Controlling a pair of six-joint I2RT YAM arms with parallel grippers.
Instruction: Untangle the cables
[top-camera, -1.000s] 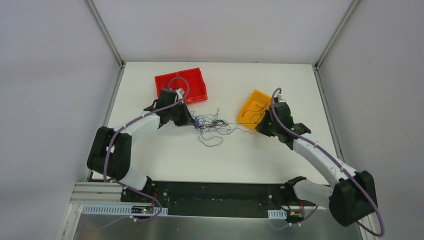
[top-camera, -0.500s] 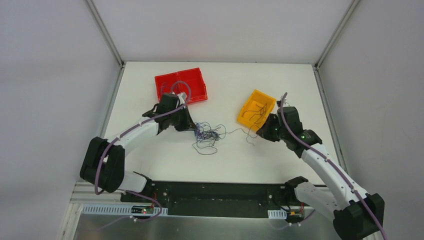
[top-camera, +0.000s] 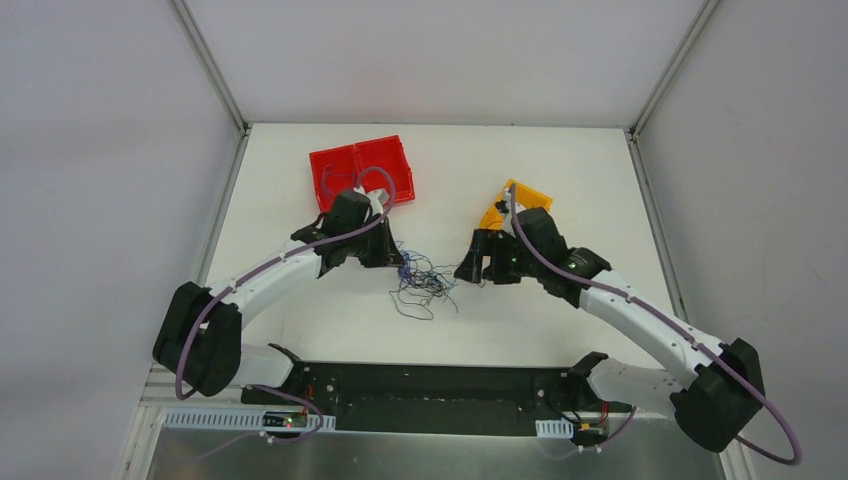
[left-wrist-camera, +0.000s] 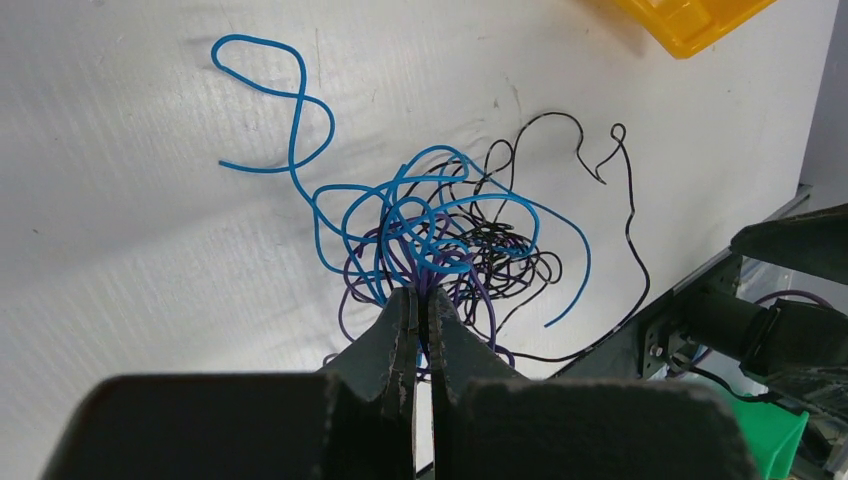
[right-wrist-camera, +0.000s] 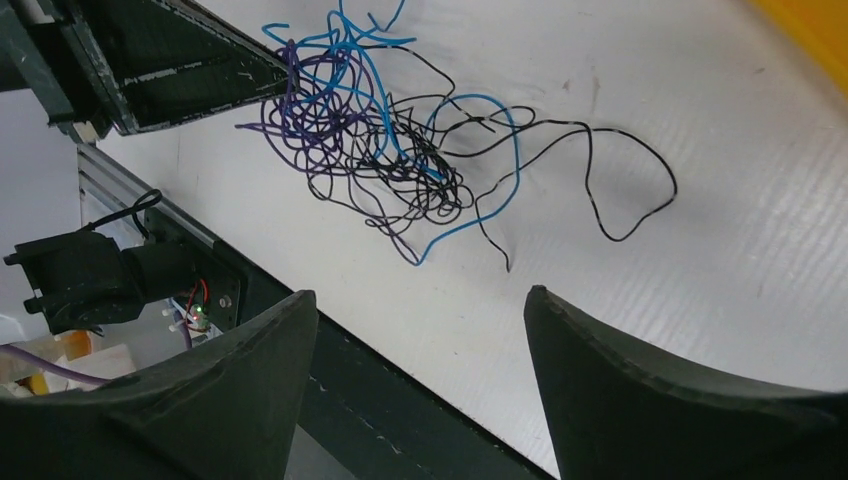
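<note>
The cables (top-camera: 421, 284) are a small knot of thin blue, black and purple wires on the white table between the two arms. My left gripper (left-wrist-camera: 423, 295) is shut on blue and purple strands at the knot's left edge (left-wrist-camera: 440, 235); the top view shows it (top-camera: 396, 262) just left of the tangle. My right gripper (top-camera: 478, 268) hovers to the right of the knot, open, with nothing between its fingers (right-wrist-camera: 420, 292). In the right wrist view the tangle (right-wrist-camera: 385, 150) lies ahead of the jaws, and a loose black strand (right-wrist-camera: 620, 180) trails off to the right.
A red two-compartment bin (top-camera: 362, 168) sits behind the left arm. An orange bin (top-camera: 522, 197) is mostly hidden behind the right arm; its corner shows in the left wrist view (left-wrist-camera: 690, 20). A black rail (top-camera: 430, 385) runs along the near table edge.
My right gripper has opened, let go of the black wire and swung left from the orange bin toward the knot. The stretched cables have drawn back into a tighter tangle at the left gripper.
</note>
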